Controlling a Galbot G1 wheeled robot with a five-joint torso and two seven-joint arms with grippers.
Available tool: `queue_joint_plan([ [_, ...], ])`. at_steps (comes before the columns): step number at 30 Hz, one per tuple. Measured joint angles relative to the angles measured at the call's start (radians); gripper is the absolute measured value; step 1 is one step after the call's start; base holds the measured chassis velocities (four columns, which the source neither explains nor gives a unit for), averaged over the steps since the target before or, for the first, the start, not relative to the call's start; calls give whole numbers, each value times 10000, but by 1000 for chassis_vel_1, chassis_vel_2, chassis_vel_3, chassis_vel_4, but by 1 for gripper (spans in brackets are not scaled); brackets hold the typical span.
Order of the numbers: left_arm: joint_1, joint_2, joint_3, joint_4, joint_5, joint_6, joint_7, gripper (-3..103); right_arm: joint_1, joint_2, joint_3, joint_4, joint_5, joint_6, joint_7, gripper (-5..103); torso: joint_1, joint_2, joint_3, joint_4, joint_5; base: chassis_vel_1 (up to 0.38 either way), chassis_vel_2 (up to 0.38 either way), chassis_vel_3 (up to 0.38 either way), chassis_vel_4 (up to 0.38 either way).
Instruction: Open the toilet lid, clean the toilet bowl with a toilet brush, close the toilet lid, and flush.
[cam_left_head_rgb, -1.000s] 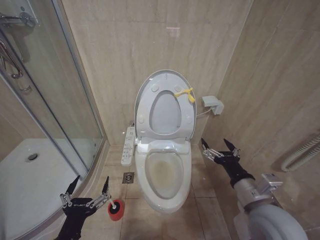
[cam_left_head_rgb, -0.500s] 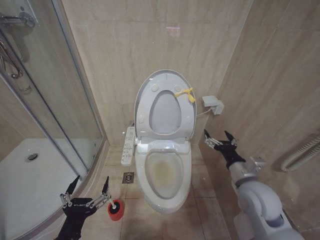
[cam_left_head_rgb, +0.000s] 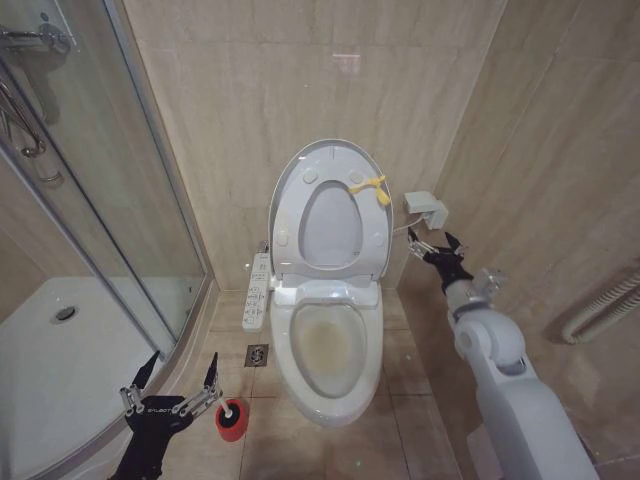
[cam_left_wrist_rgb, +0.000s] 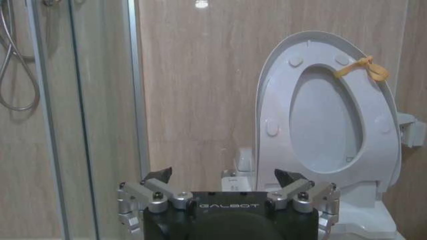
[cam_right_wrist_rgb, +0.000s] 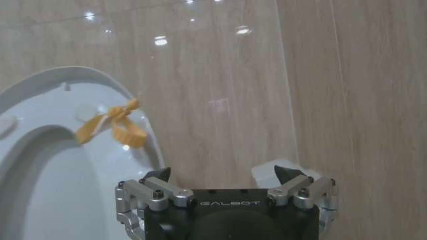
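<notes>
Beige-tiled walls are framing the toilet lid (cam_left_head_rgb: 328, 210), already standing up above the toilet bowl (cam_left_head_rgb: 327, 350), while the right gripper (cam_left_head_rgb: 434, 246), fingers spread and empty, is hovering beside it near the yellow loop tag (cam_left_head_rgb: 372, 187), and the left gripper (cam_left_head_rgb: 172, 388), fingers likewise spread, is waiting by the red holder cup (cam_left_head_rgb: 231, 420), so lowering the lid looks to come next and calls for bringing the right gripper to it.

Right end effector (cam_left_head_rgb: 436, 245) outstretched, fingers spread; left end effector (cam_left_head_rgb: 171, 381) low, likewise.

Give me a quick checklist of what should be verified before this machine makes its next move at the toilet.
1. Glossy white oval toilet lid raised against the wall: ok.
2. White ceramic toilet bowl uncovered, yellowish stain inside: ok.
3. Right gripper open and empty, beside the lid near the small white wall box: ok.
4. Left gripper open and empty, low by the red round holder cup: ok.
5. Toilet brush standing in the cup: ok.
</notes>
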Motion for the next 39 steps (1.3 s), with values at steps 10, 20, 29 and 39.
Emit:
queue_joint_plan([
  [10, 0, 0, -1, 0, 0, 0, -1, 100, 1825, 31, -322, -1638, -417, 318, -162, 100, 0, 0, -1, 2, -1, 0, 0, 0, 0],
  [20, 0, 0, 0, 0, 0, 0, 0, 100, 3278, 76, -828, -3098, -1133, 627, -306, 100, 0, 0, -1, 1, 0, 0, 0, 0, 0],
  [29, 0, 0, 0, 0, 0, 0, 0, 100, 4016, 238, -1076, -3952, -1419, 792, -364, 100, 0, 0, -1, 2, -1, 0, 0, 0, 0],
  [39, 0, 0, 0, 0, 0, 0, 0, 100, 4044, 294, -1112, -3991, -1426, 952, -366, 100, -2, 1, -2, 0, -1, 0, 0, 0, 0],
])
